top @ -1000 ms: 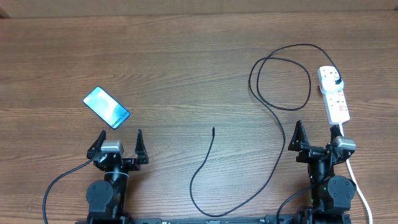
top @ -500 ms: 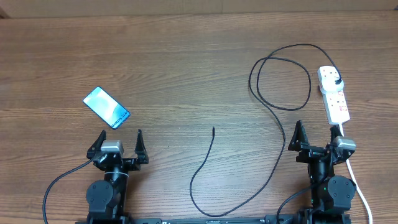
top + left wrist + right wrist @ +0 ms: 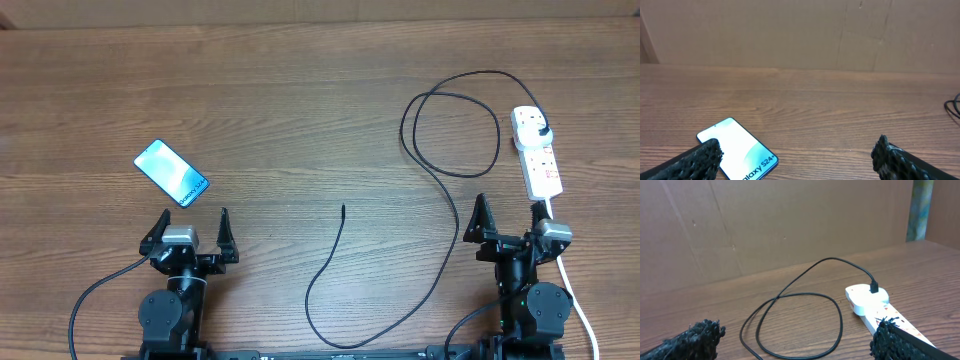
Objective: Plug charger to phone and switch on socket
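Wood table [image 3: 300, 100], cardboard behind; nothing has moved in the last second. Both arms are parked at the near edge, left gripper [image 3: 192, 216] and right gripper [image 3: 508, 208] spread wide and holding nothing. You've got the phone [image 3: 172, 173] far left, screen lit, just ahead of the left gripper. The charger [image 3: 340, 228] plug [image 3: 541, 130] already sits in the socket [image 3: 540, 160] far right. Its tip [image 3: 343, 208] lies loose mid-table, well apart from the phone. No progress yet; picking up the tip looks like your first move.
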Robot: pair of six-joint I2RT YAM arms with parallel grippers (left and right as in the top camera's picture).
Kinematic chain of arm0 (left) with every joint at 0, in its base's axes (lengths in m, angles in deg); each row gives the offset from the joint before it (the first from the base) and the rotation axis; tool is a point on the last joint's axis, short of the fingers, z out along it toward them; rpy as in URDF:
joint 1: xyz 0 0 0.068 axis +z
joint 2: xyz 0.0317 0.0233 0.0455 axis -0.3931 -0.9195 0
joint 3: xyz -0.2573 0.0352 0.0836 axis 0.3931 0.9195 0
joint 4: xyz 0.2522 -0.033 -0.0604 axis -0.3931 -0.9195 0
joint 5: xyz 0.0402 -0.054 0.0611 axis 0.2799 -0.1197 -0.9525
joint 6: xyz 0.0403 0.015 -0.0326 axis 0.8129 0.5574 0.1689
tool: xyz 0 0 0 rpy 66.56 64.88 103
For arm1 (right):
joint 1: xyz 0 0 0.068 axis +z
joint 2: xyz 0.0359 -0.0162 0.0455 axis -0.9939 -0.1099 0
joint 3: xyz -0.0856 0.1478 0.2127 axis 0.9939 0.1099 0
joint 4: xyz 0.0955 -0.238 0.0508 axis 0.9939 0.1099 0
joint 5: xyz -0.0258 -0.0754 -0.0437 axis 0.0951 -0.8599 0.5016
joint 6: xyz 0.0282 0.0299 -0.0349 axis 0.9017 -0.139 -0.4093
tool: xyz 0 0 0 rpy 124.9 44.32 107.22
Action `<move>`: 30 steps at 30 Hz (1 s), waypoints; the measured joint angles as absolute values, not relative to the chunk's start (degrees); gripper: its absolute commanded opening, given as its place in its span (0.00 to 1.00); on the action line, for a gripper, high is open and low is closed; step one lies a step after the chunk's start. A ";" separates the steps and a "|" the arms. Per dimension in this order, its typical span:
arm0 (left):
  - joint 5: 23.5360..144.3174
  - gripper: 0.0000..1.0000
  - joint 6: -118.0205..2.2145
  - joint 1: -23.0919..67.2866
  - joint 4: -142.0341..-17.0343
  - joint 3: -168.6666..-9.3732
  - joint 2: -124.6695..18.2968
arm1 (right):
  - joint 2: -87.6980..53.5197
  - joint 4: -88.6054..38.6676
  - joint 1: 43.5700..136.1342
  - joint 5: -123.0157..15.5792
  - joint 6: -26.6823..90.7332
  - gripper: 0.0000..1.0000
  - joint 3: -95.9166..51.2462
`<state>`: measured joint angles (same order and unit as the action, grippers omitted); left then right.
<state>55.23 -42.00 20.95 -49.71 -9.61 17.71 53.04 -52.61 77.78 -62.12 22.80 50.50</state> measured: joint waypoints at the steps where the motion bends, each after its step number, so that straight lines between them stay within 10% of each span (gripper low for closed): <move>1: 55.18 0.99 -42.00 20.95 -49.69 -9.61 17.71 | 53.04 -52.61 77.78 -62.12 22.78 1.00 50.50; 30: 50.33 0.99 -42.02 20.95 -61.75 -23.54 17.71 | 53.04 -52.63 77.78 -62.12 22.78 1.00 50.50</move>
<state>50.33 -42.02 20.95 -61.75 -23.54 17.71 53.04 -52.63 77.78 -62.12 22.78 50.50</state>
